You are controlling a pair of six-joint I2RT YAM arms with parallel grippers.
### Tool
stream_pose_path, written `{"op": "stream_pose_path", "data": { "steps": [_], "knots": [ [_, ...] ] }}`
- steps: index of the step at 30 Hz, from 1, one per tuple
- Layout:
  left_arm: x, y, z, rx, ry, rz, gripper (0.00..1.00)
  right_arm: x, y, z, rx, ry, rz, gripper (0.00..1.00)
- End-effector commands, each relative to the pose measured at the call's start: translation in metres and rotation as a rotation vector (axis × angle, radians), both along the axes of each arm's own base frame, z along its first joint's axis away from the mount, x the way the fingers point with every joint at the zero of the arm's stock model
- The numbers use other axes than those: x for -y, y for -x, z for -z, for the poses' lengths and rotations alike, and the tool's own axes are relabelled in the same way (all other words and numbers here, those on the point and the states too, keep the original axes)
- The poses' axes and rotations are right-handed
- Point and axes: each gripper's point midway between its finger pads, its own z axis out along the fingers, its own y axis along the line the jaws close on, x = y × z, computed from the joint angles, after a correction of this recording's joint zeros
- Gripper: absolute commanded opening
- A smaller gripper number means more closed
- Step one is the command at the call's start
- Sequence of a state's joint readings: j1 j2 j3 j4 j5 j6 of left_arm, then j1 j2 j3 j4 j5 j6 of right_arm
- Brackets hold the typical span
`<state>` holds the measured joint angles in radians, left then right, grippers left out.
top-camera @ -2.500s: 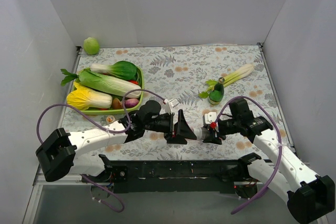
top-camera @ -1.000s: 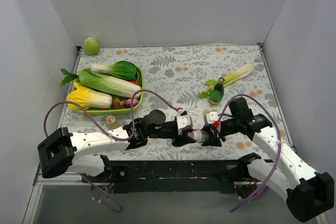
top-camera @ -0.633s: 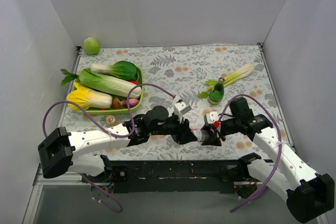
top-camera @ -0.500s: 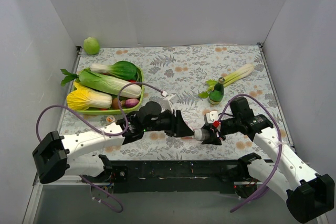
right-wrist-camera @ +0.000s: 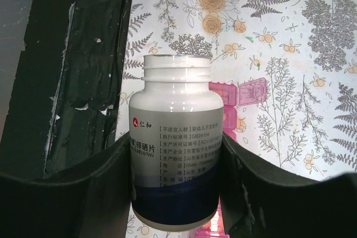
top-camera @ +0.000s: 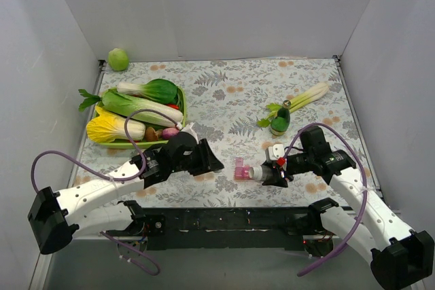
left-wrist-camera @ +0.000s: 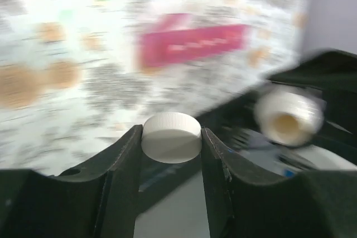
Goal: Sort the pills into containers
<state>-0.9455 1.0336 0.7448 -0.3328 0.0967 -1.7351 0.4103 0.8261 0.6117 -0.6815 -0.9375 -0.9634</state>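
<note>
My right gripper (top-camera: 270, 174) is shut on a white pill bottle (right-wrist-camera: 175, 154) with a blue band, held on its side low over the table. The bottle's mouth (right-wrist-camera: 177, 65) is uncapped and points left. Its white screw cap (left-wrist-camera: 171, 136) is pinched between the fingers of my left gripper (top-camera: 209, 161), which is shut on it to the left of the bottle. The pink containers (top-camera: 239, 168) lie on the cloth just left of the bottle's mouth, with one lid (right-wrist-camera: 252, 90) flipped open. No pills show; the bottle's inside is hidden.
A green oval tray (top-camera: 129, 145) of vegetables sits at the left, with a green ball (top-camera: 118, 59) in the far left corner. A leek (top-camera: 302, 100) and a small green bottle (top-camera: 280, 121) lie behind my right arm. The black base rail (top-camera: 224, 219) runs along the near edge.
My left gripper has drawn back to the left from the bottle's mouth, carrying the white cap. The pink containers now show between the grippers. The right arm has stayed put.
</note>
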Motion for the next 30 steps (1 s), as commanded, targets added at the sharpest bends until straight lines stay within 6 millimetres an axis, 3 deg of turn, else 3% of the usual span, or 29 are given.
{"op": "stream_pose_path", "data": {
  "steps": [1,4,8,10,12,15,18,22,26,30],
  "knots": [
    [-0.111,-0.003,0.101,-0.03,-0.515,-0.21,0.0,0.0,-0.002,-0.006,0.019,-0.018,0.011,0.03],
    [-0.121,-0.004,0.114,-0.056,-0.495,-0.285,0.0,0.001,-0.002,-0.006,0.016,-0.017,0.013,0.03],
    [-0.136,-0.009,0.132,-0.101,-0.495,-0.361,0.14,0.001,-0.003,-0.005,0.015,-0.017,0.019,0.03],
    [-0.141,-0.011,0.14,-0.13,-0.485,-0.391,0.16,0.002,-0.003,-0.005,0.015,-0.017,0.019,0.03],
    [-0.143,-0.014,0.143,-0.146,-0.483,-0.412,0.36,0.001,-0.003,-0.004,0.012,-0.016,0.019,0.03],
    [-0.141,-0.016,0.14,-0.152,-0.473,-0.415,0.51,0.001,-0.003,-0.005,0.012,-0.018,0.019,0.03],
    [-0.134,-0.021,0.125,-0.128,-0.437,-0.399,0.69,0.002,-0.003,-0.005,0.012,-0.018,0.02,0.03],
    [-0.12,-0.023,0.099,-0.086,-0.374,-0.338,0.82,0.002,-0.004,-0.005,0.012,-0.018,0.022,0.03],
    [-0.097,-0.018,0.069,-0.014,-0.285,-0.177,0.91,0.002,-0.004,-0.005,0.012,-0.019,0.023,0.03],
    [-0.064,-0.005,0.024,0.132,-0.111,0.061,0.93,0.002,-0.004,-0.006,0.011,-0.022,0.023,0.03]
  ]
}}
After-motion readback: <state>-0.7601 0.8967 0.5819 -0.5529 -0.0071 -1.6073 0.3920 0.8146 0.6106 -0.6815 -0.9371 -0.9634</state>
